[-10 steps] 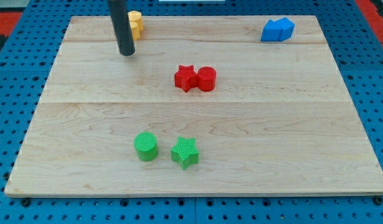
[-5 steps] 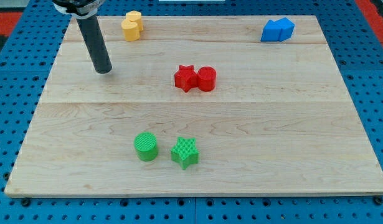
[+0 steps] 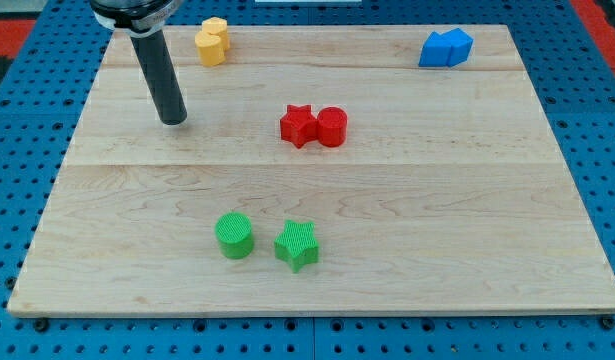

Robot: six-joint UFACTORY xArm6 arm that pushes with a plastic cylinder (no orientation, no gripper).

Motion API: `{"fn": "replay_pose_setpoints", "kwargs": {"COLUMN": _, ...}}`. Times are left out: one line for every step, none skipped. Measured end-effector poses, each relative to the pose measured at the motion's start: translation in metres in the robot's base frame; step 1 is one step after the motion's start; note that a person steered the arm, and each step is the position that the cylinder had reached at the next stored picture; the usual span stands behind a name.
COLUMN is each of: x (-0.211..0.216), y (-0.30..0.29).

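Tip on bare table, touching nothing; yellow block nearest, red star to view's right; no fingers, state cannot tell

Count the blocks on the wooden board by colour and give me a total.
Red: 2, a star and a cylinder
Green: 2, a cylinder and a star
Yellow: 2
Blue: 2
Total: 8
My tip touches none.

My tip moved left, then edged slightly down-right.
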State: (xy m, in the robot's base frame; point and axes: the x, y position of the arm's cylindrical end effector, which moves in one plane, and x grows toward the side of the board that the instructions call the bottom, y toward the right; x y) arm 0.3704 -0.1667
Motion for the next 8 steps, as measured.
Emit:
{"fn": "replay_pose_setpoints", "kwargs": {"x": -0.004, "y": 0.0}}
{"fn": "replay_pose_setpoints", "kwargs": {"x": -0.004, "y": 0.001}}
{"fn": "replay_pose_setpoints", "kwargs": {"x": -0.038, "y": 0.064}}
{"fn": "replay_pose_setpoints", "kwargs": {"x": -0.038, "y": 0.14}}
{"fn": "replay_pose_setpoints", "kwargs": {"x": -0.038, "y": 0.208}}
{"fn": "replay_pose_setpoints", "kwargs": {"x": -0.054, "y": 0.313}}
{"fn": "replay_pose_setpoints", "kwargs": {"x": -0.056, "y": 0.391}}
{"fn": "replay_pose_setpoints", "kwargs": {"x": -0.101, "y": 0.464}}
